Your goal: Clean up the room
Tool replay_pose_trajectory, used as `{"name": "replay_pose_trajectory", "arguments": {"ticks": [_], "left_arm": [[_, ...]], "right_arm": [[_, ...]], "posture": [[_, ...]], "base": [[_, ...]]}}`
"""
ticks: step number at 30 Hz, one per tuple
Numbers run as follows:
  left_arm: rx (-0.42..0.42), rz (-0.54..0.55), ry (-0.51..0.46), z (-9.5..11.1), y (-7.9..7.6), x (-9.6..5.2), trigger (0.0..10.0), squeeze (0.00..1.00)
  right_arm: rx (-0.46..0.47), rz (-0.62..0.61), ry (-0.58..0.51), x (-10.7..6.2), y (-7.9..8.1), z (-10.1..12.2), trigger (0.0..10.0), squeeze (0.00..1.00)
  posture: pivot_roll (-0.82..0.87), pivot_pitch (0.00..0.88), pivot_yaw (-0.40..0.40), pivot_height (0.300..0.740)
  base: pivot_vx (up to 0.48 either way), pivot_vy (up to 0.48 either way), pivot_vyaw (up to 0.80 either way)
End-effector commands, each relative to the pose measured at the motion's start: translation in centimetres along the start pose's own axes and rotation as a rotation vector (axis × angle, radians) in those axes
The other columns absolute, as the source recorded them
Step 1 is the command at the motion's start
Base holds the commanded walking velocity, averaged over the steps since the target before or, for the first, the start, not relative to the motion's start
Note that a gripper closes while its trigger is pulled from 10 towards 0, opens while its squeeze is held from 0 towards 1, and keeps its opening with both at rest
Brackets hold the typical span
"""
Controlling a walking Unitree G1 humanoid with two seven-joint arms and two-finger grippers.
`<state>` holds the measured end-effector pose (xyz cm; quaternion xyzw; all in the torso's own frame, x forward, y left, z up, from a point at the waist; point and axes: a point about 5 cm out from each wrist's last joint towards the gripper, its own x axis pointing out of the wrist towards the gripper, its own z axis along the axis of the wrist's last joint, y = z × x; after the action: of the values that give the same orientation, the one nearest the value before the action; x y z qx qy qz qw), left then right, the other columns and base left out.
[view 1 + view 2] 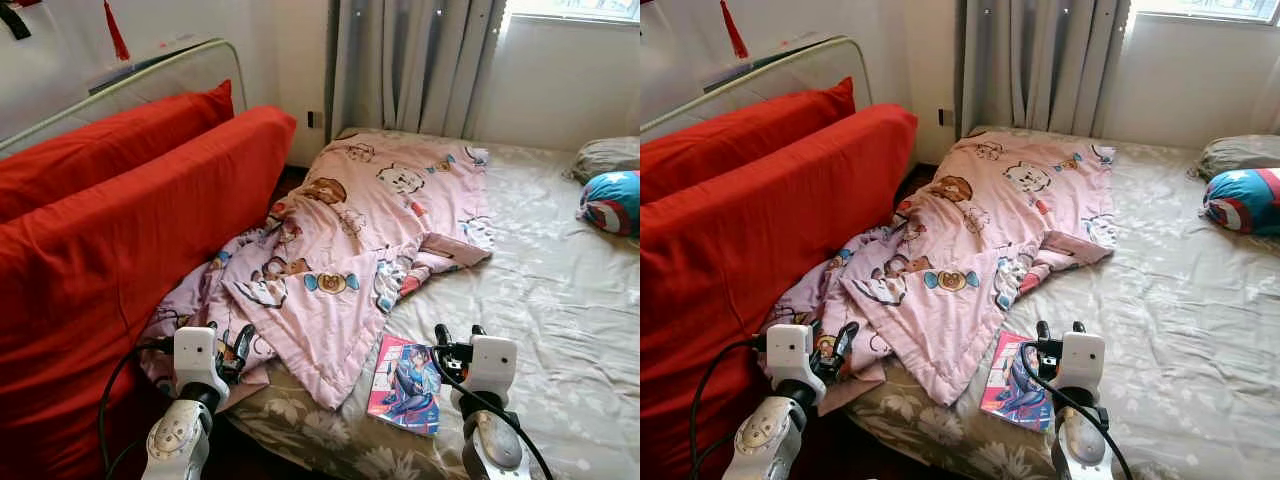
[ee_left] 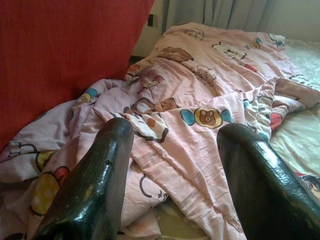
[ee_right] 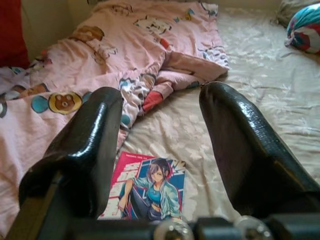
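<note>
A crumpled pink cartoon-print blanket (image 1: 340, 240) lies across the left half of the bed (image 1: 560, 300), its edge spilling down beside the red cushions. A comic book (image 1: 405, 385) with a drawn figure on its cover lies flat on the sheet near the bed's front edge, just right of the blanket's corner. My left gripper (image 1: 228, 352) is open and hovers at the blanket's lower left fold, holding nothing. Just to the right of the book, my right gripper (image 1: 458, 335) is open; in the right wrist view the book (image 3: 150, 187) lies below its fingers (image 3: 95, 130).
Two big red cushions (image 1: 130, 230) lean against a metal bed frame on the left. A blue and red round pillow (image 1: 612, 200) and a grey pillow (image 1: 605, 155) lie at the far right. Grey curtains (image 1: 410, 65) hang behind the bed.
</note>
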<state>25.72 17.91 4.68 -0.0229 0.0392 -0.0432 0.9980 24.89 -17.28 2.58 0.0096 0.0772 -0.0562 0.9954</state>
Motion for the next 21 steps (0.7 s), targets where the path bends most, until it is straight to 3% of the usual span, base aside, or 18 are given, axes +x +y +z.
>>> {"name": "replay_pose_trajectory", "arguments": {"ticks": [1, 21], "left_arm": [[0.002, 0.001, 0.022, -0.26, 0.03, -0.04, 10.0, 0.0], [0.0, -0.005, 0.031, -0.4, -0.03, -0.2, 10.0, 0.0]], "right_arm": [[-0.006, 0.006, 0.02, 0.1, 0.16, -0.21, 10.0, 0.0], [0.003, 0.014, 0.007, -0.13, 0.48, -0.24, 10.0, 0.0]], "posture": [[-0.04, 0.019, 0.016, 0.66], [-0.03, 0.028, 0.017, 0.645]], "base": [[0.0, 0.0, 0.0], [0.0, 0.0, 0.0]]}}
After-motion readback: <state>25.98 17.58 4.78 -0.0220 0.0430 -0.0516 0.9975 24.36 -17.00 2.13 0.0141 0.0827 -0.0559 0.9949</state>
